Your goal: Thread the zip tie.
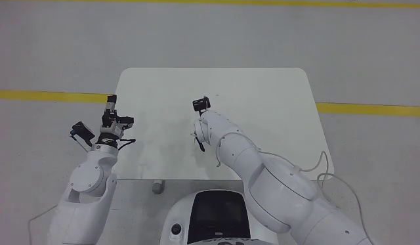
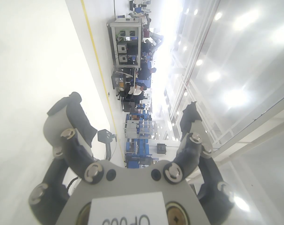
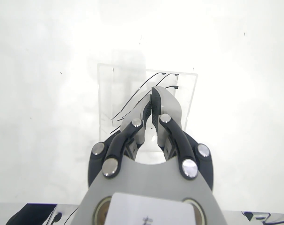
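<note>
The zip ties (image 3: 142, 86) lay in a tray (image 3: 194, 99) on the desk (image 1: 262, 100). The right gripper (image 3: 151, 94) was over the tray, near the desk's middle. The left gripper (image 1: 118, 111) was by the desk's left edge, well apart.

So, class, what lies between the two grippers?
Bare table, by the top view: left gripper at its edge, right gripper over the zip ties.

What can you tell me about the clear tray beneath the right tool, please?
The clear tray looks like thin transparent plastic, rectangular with low walls, lying flat on the white table. Several thin black zip ties lie slanted inside, small heads toward one end. The right tool, shut, hangs over them; whether it pinches one is unclear.
</note>
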Robot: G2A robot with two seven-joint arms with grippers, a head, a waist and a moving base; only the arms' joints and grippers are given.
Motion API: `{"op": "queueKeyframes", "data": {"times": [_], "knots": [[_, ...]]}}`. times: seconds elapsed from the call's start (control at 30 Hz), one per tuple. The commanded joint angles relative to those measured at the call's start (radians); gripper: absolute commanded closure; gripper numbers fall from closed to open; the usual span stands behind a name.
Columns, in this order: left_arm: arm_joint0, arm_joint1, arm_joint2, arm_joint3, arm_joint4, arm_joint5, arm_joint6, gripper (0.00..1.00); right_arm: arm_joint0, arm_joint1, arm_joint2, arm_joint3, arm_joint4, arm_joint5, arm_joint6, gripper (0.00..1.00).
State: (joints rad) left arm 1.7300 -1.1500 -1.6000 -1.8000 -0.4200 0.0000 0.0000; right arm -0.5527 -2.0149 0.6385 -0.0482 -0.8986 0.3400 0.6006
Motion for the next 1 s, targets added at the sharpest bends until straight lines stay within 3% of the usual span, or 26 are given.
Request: {"op": "queueKeyframes", "data": {"times": [0.0,0.07,0.13,0.2,0.27,0.73,0.97], "knots": [[0.000,0.000,0.000,0.000,0.000,0.000,0.000,0.00,0.001,0.000,0.001,0.002,0.002,0.000,-0.001,1.00],[0.000,0.000,0.000,0.000,0.000,0.000,0.000,0.00,0.003,-0.001,0.002,0.007,0.008,0.000,-0.002,0.98],[0.000,0.000,0.000,0.000,0.000,0.000,0.000,0.00,0.003,-0.001,0.002,0.009,0.009,0.000,-0.002,0.78],[0.000,0.000,0.000,0.000,0.000,0.000,0.000,0.00,0.004,-0.002,0.002,0.011,0.008,0.000,0.001,0.69],[0.000,0.000,0.000,0.000,0.000,0.000,0.000,0.00,0.004,-0.003,0.002,0.011,0.005,0.000,0.005,0.67],[0.000,0.000,0.000,0.000,0.000,0.000,0.000,0.00,0.004,-0.006,0.002,0.013,-0.022,0.000,0.043,0.69],[0.000,0.000,0.000,0.000,0.000,0.000,0.000,0.00,0.000,-0.005,0.000,0.011,-0.025,0.000,0.059,0.78]]}}
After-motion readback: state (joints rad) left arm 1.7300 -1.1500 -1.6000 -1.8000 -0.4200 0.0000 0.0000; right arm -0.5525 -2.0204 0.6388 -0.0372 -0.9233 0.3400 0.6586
